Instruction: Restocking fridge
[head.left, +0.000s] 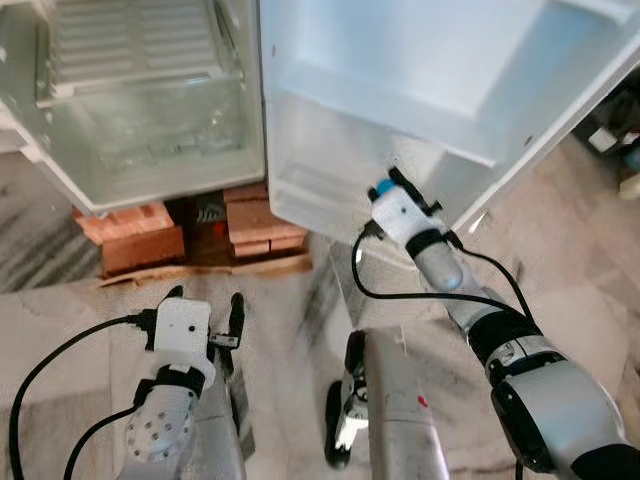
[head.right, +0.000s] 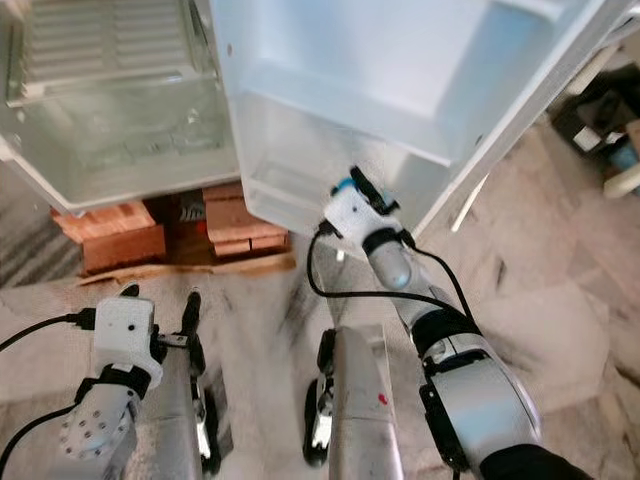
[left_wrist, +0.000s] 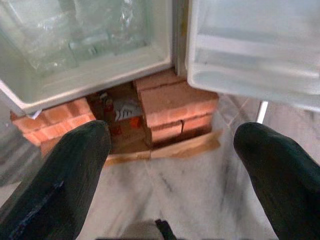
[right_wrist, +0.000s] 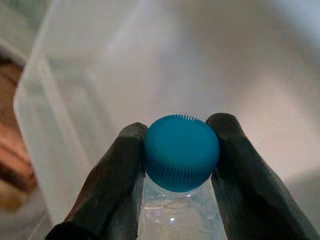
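Observation:
The fridge (head.left: 150, 140) stands open, its bottom compartment lined with clear plastic. Its white door (head.left: 450, 70) swings out to the right with a low door shelf (head.left: 300, 190). My right gripper (head.left: 388, 186) reaches up against that door just above the low shelf, shut on the neck of a clear bottle with a blue cap (right_wrist: 181, 152); the cap (head.left: 383, 187) peeks out beyond the white wrist. My left gripper (head.left: 206, 300) is held low over the marble floor, open, with nothing between its fingers (left_wrist: 80, 170).
The fridge rests on stacked red bricks (head.left: 140, 235) and a strip of cardboard (head.left: 200, 270). Black cables loop from both wrists. Dark clutter (head.left: 615, 140) lies on the floor at the far right. My own legs (head.left: 390, 400) show below.

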